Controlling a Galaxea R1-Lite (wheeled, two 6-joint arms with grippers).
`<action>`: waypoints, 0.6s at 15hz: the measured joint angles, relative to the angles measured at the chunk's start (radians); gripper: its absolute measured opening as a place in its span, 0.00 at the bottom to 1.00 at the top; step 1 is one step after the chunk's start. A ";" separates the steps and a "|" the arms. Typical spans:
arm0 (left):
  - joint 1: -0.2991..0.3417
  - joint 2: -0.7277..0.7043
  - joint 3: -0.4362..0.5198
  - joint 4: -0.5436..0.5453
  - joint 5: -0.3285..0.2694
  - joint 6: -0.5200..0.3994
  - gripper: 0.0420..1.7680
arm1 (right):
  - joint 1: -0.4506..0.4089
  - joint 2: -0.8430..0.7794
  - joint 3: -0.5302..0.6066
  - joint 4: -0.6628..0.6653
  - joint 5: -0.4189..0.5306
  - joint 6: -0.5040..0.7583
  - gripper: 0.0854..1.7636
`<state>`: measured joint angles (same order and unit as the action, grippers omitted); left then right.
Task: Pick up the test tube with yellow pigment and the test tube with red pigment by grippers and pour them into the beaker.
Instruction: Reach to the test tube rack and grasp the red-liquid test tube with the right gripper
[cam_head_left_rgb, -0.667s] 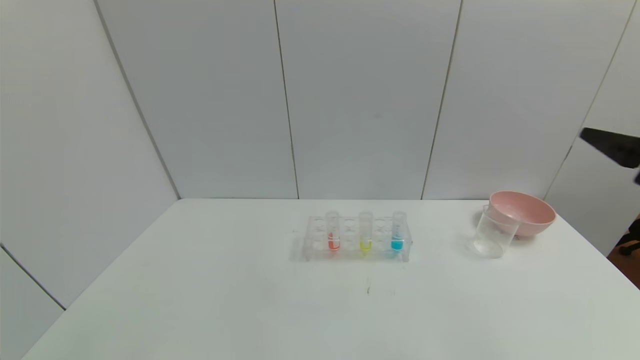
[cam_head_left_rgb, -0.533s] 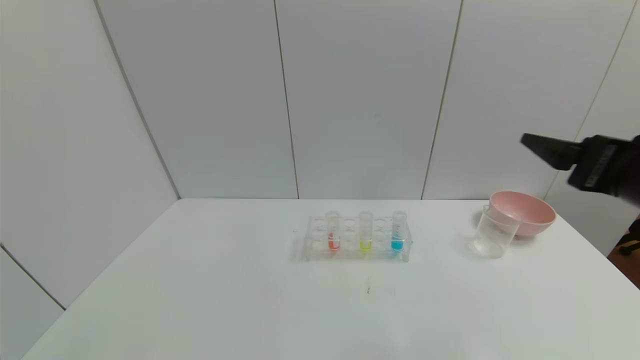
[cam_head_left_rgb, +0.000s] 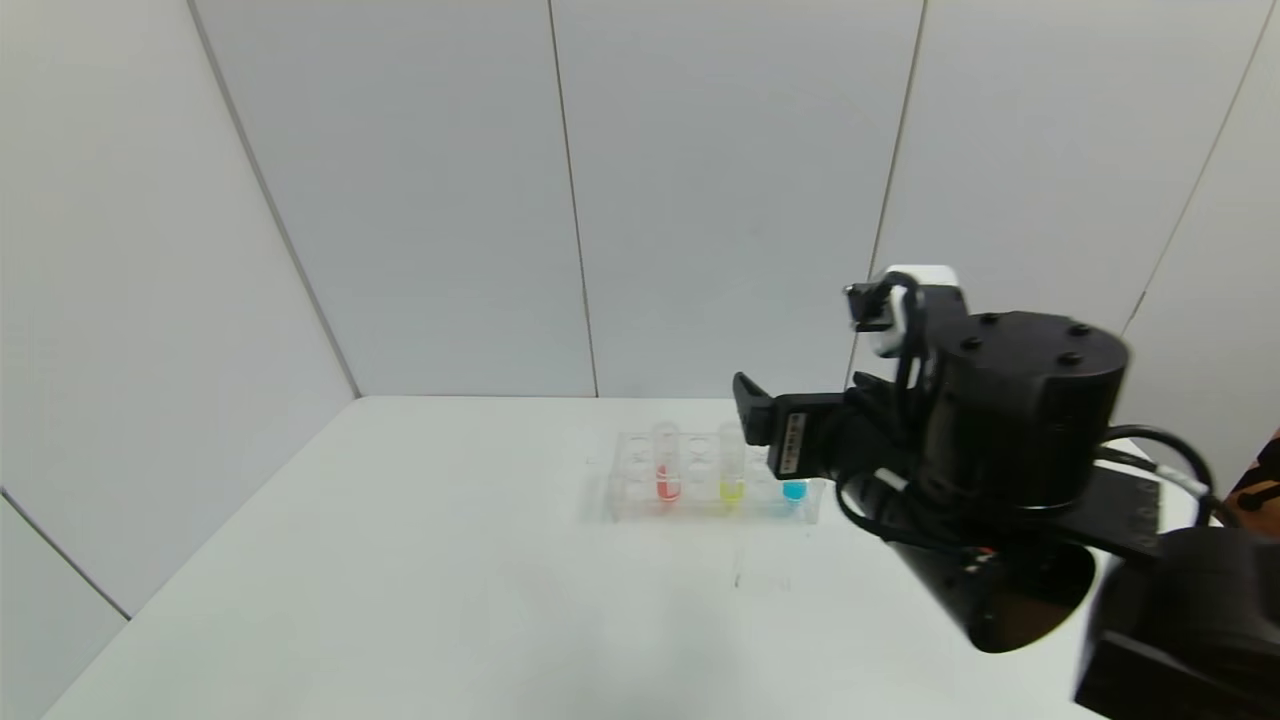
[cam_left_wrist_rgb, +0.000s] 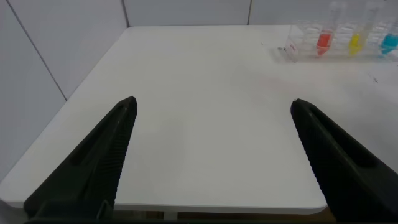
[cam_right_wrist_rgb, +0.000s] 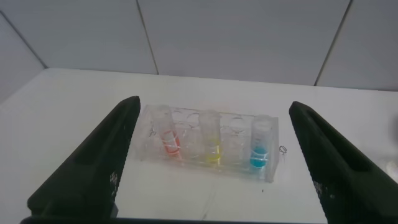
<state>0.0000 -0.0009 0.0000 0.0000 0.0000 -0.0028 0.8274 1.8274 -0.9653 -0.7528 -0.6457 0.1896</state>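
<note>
A clear rack (cam_head_left_rgb: 640, 490) stands mid-table. It holds the test tube with red pigment (cam_head_left_rgb: 666, 468), the test tube with yellow pigment (cam_head_left_rgb: 731, 468) and a blue tube (cam_head_left_rgb: 795, 490). My right gripper (cam_head_left_rgb: 752, 405) is open and empty, raised above the table just right of the rack. In the right wrist view its fingers (cam_right_wrist_rgb: 118, 143) frame the rack, with the red tube (cam_right_wrist_rgb: 168, 134) and the yellow tube (cam_right_wrist_rgb: 211, 140) between them, apart from both. My left gripper (cam_left_wrist_rgb: 212, 101) is open and empty over bare table, far from the rack (cam_left_wrist_rgb: 295, 46). The beaker is hidden behind my right arm.
My right arm (cam_head_left_rgb: 1010, 450) fills the right side of the head view and covers the table's right end. The white table (cam_head_left_rgb: 400, 560) is backed by grey wall panels (cam_head_left_rgb: 720, 200). Its near edge shows in the left wrist view (cam_left_wrist_rgb: 186, 205).
My right arm has swung in from the right edge toward the rack and dropped lower. It now covers the beaker and pink bowl. The tubes have not moved.
</note>
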 joint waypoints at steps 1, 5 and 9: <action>0.000 0.000 0.000 0.000 0.000 0.000 1.00 | 0.014 0.068 -0.046 -0.034 -0.036 0.001 0.97; 0.000 0.000 0.000 0.000 0.000 0.000 1.00 | 0.052 0.295 -0.200 -0.088 -0.094 0.003 0.97; 0.000 0.000 0.000 0.000 0.000 0.000 1.00 | 0.060 0.437 -0.331 -0.082 -0.097 0.004 0.97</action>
<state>0.0000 -0.0009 0.0000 0.0000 0.0000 -0.0028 0.8879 2.2649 -1.2968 -0.8349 -0.7423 0.1934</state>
